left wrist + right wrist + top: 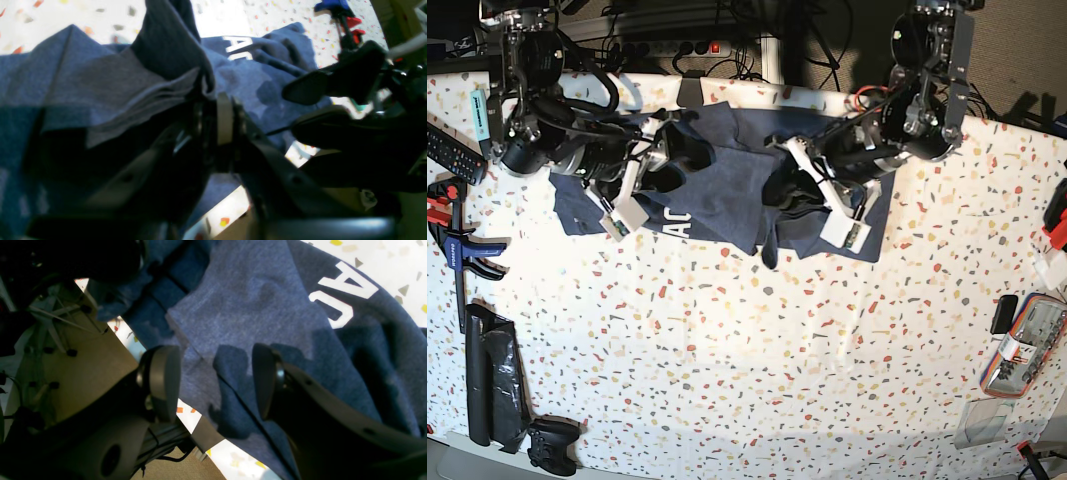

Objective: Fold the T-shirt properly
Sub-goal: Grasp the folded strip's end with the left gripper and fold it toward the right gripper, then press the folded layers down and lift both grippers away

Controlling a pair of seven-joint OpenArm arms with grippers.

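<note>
left claw (213,100) pinches a bunched fold of the t-shirt (100,83); right claw (213,380) is spread wide, shirt cloth just beyond its tips on the desk (777,360).

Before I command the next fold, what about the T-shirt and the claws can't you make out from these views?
- Left claw: the left wrist view is dark and draped cloth covers its tips, so grip or release is unclear.
- T-shirt outline: in the base view both arms hide its sleeves and collar.
- White lettering: folds hide most of it in every view.
- Right claw: open above the cloth in the right wrist view; whether its pads touch is unclear.
</note>
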